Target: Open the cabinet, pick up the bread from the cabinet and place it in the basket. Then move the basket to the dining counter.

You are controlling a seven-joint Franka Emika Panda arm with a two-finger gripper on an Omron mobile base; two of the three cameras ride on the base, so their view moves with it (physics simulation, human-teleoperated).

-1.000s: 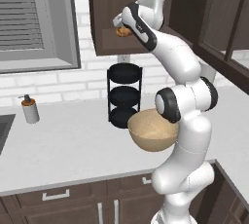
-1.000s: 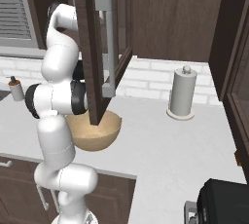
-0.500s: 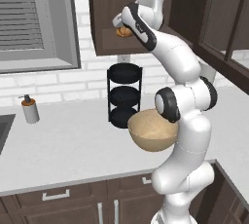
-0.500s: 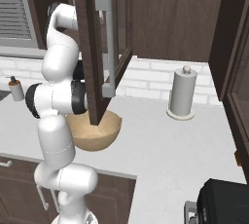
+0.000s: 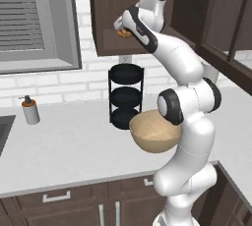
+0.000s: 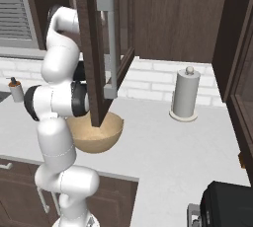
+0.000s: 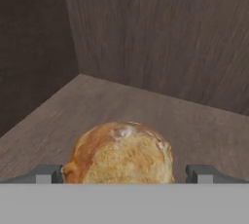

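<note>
Up in the cabinet (image 6: 99, 48), whose door hangs open, one bread (image 7: 120, 154) roll sits on the shelf between the hand's (image 7: 124, 174) two fingertips, which flank it closely; contact cannot be told. One basket (image 5: 154, 131) rests on the surface (image 5: 64, 146) beside one black rack (image 5: 126, 96), open room around.

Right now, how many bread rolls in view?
1. The bread roll sits on the cabinet shelf between the gripper fingertips, also seen at the hand in the left base view. The basket looks empty; other shelves may hide more.
</note>
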